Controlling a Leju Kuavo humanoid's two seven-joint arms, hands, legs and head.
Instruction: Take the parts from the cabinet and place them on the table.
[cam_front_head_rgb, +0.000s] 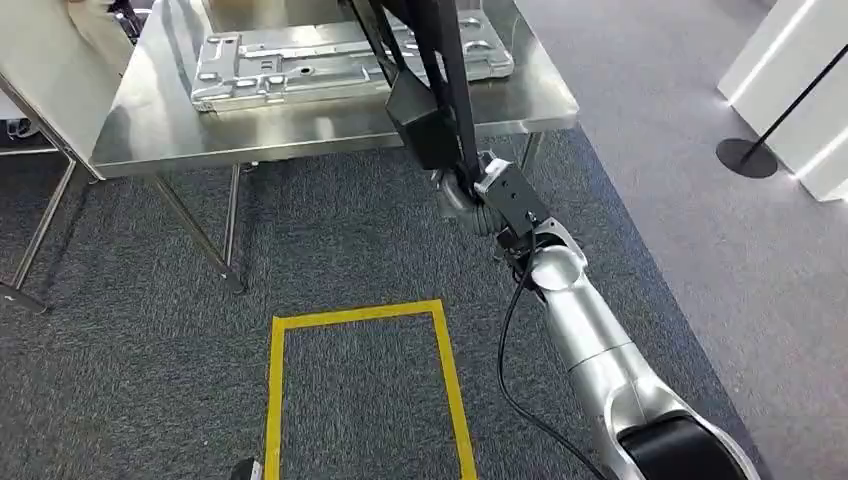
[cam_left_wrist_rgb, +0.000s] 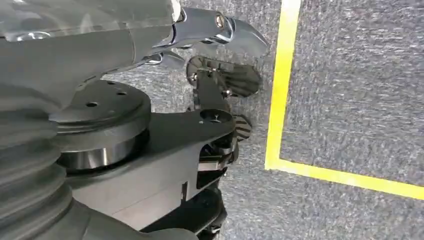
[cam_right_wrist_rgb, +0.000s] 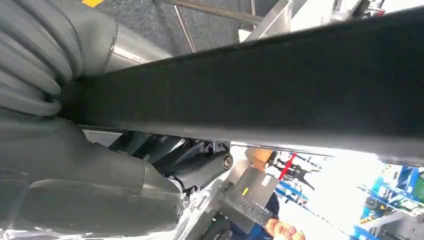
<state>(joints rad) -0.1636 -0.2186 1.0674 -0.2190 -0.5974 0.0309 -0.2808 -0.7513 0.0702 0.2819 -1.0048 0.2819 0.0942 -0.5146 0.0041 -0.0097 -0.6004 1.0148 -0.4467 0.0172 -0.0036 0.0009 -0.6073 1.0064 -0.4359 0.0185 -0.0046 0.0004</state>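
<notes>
Head view shows my right hand (cam_front_head_rgb: 470, 195) gripping a long black part (cam_front_head_rgb: 440, 70) that reaches over the steel table (cam_front_head_rgb: 150, 130); my left hand (cam_left_wrist_rgb: 210, 95) hangs with nothing in its fingers.

One black part (cam_front_head_rgb: 425, 90), one silver part (cam_front_head_rgb: 300, 62), one table (cam_front_head_rgb: 150, 130)

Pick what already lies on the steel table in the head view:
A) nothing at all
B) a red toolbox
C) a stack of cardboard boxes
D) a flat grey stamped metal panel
D: a flat grey metal panel lies on the steel table, while the right hand holds a long black part in front of the table's near edge.
</notes>
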